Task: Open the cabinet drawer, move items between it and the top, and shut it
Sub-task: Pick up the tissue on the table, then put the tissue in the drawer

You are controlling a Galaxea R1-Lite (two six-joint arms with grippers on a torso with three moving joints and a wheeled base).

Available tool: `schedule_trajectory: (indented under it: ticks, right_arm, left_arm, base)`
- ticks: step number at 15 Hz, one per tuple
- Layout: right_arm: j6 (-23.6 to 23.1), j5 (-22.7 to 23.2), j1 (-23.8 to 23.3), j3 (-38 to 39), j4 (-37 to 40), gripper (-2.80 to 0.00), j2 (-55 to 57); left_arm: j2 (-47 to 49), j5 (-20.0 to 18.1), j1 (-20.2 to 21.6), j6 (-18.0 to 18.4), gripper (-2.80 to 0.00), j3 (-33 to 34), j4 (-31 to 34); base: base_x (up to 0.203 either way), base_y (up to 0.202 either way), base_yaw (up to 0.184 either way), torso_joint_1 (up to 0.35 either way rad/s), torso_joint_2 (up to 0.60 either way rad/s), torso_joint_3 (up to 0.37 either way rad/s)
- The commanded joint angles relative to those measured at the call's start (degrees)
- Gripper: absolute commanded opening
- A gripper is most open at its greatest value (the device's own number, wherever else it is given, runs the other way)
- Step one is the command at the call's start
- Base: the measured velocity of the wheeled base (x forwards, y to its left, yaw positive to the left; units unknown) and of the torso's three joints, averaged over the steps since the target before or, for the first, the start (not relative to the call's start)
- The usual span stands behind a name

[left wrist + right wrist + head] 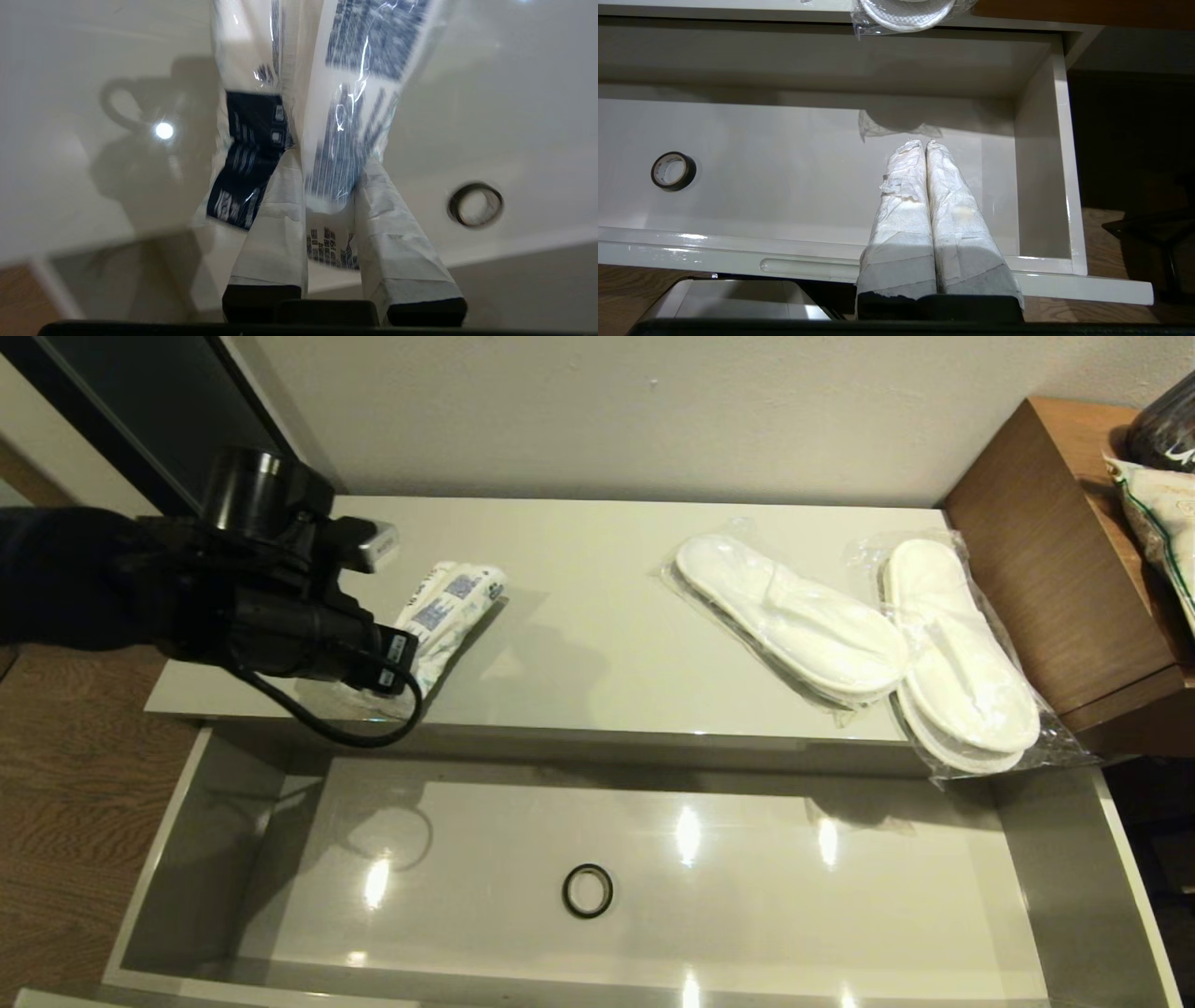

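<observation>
Two slipper bags (859, 635) lay on tabletop (597, 597); left claw (327, 186) pinched white packet (448, 607); right claw (927, 147) pressed together over open drawer (1055, 859); black ring (587, 890) inside.

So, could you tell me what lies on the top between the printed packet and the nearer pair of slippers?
Nothing: in the head view the top is bare between the printed packet and the nearer pair of slippers.
</observation>
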Motion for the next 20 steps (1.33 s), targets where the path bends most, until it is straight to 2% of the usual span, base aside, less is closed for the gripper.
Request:
schedule_trajectory:
  ticks: [1,4,6,8,11,14,18,19,20]
  right_arm:
    - [-0.05,0.00,0.04,0.01,-0.02,-2.80,-0.01]
    - [-0.05,0.00,0.04,0.01,-0.02,-2.80,-0.01]
    - [-0.05,0.00,0.04,0.01,-0.02,-2.80,-0.01]
    - [-0.05,0.00,0.04,0.01,-0.02,-2.80,-0.04]
    - [-0.05,0.00,0.04,0.01,-0.02,-2.80,-0.05]
    - [-0.05,0.00,0.04,0.01,-0.02,-2.80,-0.02]
    - [-0.05,0.00,0.04,0.01,-0.02,-2.80,-0.02]
    - [-0.05,0.00,0.04,0.01,-0.02,-2.80,-0.02]
    - [-0.05,0.00,0.04,0.01,-0.02,-2.80,-0.09]
  left_arm:
    - [-11.40,0.22,-0.58,-0.15,-2.80,3.97,1.46]
    - [-22.75,0.19,-1.79,-1.02,-2.80,16.65,6.78]
    - [-29.50,0.23,-2.77,-1.52,-2.80,28.16,8.95]
    - [-34.15,0.30,-3.17,-1.88,-2.80,37.90,9.59]
    - [-36.96,0.45,-3.40,-2.48,-2.80,48.64,8.50]
    - [-33.41,0.49,-3.35,-3.33,-2.80,55.42,-3.35]
    - [-23.20,0.69,-3.29,-4.82,-2.80,55.94,-12.64]
    - [-22.36,0.55,-3.33,-5.63,-2.80,56.09,-15.43]
    - [-23.18,0.45,-3.36,-5.88,-2.80,56.03,-15.62]
  base:
    - [0.000,0.000,0.000,0.000,0.00,0.000]
    - [0.000,0.000,0.000,0.000,0.00,0.000]
    - [0.000,0.000,0.000,0.000,0.00,0.000]
    - [0.000,0.000,0.000,0.000,0.00,0.000]
    - [0.000,0.000,0.000,0.000,0.00,0.000]
    - [0.000,0.000,0.000,0.000,0.00,0.000]
    - [0.000,0.000,0.000,0.000,0.00,0.000]
    - [0.000,0.000,0.000,0.000,0.00,0.000]
    - [0.000,0.000,0.000,0.000,0.00,0.000]
